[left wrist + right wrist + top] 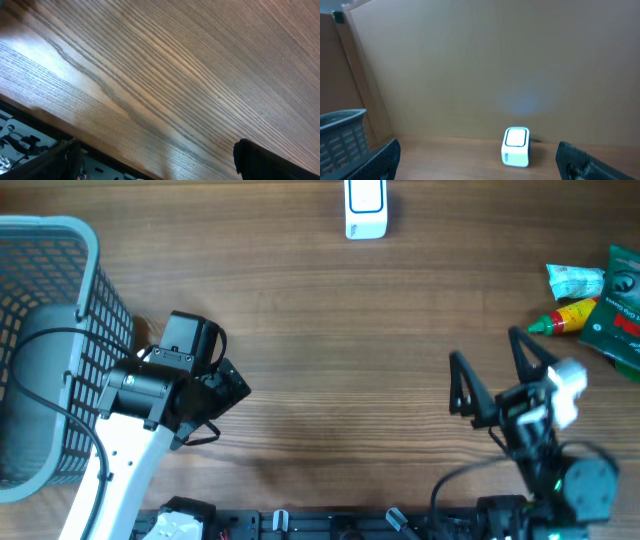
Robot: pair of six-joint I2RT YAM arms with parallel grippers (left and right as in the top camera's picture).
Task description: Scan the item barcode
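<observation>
grippers first: the right gripper (492,370) stands with its jaws spread wide and nothing between them, high over the table (330,330) at the near right. the left gripper (157,147) is spread as wide and just as empty, with only bare wood grain under it, close beside the grey basket (50,300) on the left.

out from the right gripper, up toward the right edge, lies the little heap of goods: a small bottle (567,317) on its side, red and yellow with a green cap pointing back at the gripper, a light blue pouch (575,280) touching it above, and a green packet (622,305) running off the edge of view. one of these is the item to scan, and the bottle looks the nearest reach. no barcode shows on any of them from up here, too small to tell.

well apart from all that, at the far edge near the middle, the white scanner (516,146) stands upright, its window lit and facing the right arm.

handling, i'd say: the bottle looks light, fairly stiff plastic, rounded, so liable to roll or slip; take it across the belly, not the tapering cap. the packets look soft and crinkly, better pinched at an edge.
</observation>
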